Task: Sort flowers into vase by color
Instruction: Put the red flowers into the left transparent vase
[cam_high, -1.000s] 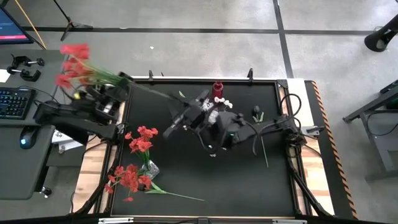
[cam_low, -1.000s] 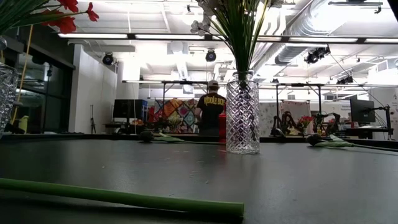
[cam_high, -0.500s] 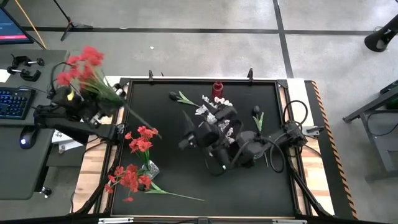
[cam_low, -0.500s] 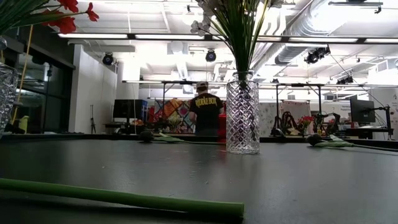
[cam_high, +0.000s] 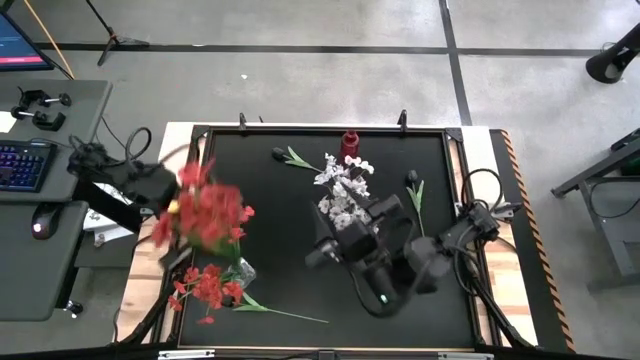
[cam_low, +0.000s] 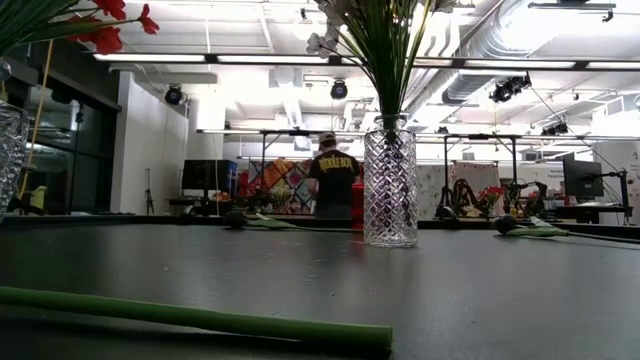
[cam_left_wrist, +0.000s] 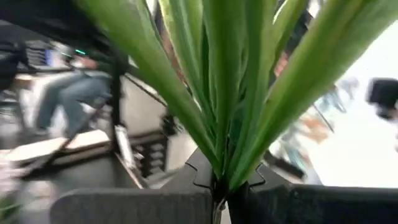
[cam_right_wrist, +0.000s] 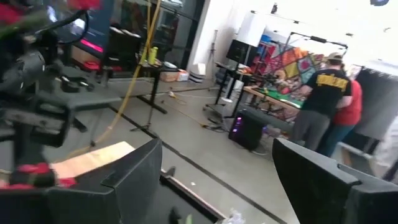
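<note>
Pinched tight on a bunch of green stems, the left gripper (cam_left_wrist: 221, 193) carries the red flowers (cam_high: 205, 212) near the left edge of the table (cam_high: 270, 250). Its blooms hang above the clear vase (cam_high: 240, 270), which already holds red flowers. The right gripper (cam_right_wrist: 214, 180) has its jaws spread wide and holds nothing. It sits near the middle of the table, just beside the glass vase of white flowers (cam_low: 390, 190).

These flowers look light and bendy. The stems are thin and stiff enough to lift, but the blooms are soft and could get squashed. So the best place to hold them is low on the stems, away from the petals.

More things lie around. One loose dark flower (cam_high: 205, 290) lies by the clear vase, with its long stem (cam_low: 200, 318) stretched over the table. A dark flower (cam_high: 412, 182) and a green sprig (cam_high: 295, 157) lie at the far side, near a small red bottle (cam_high: 350, 142). The vase mouth is small and already crowded, so new stems might bump the ones inside. A person (cam_low: 333, 180) stands far off in the room.
</note>
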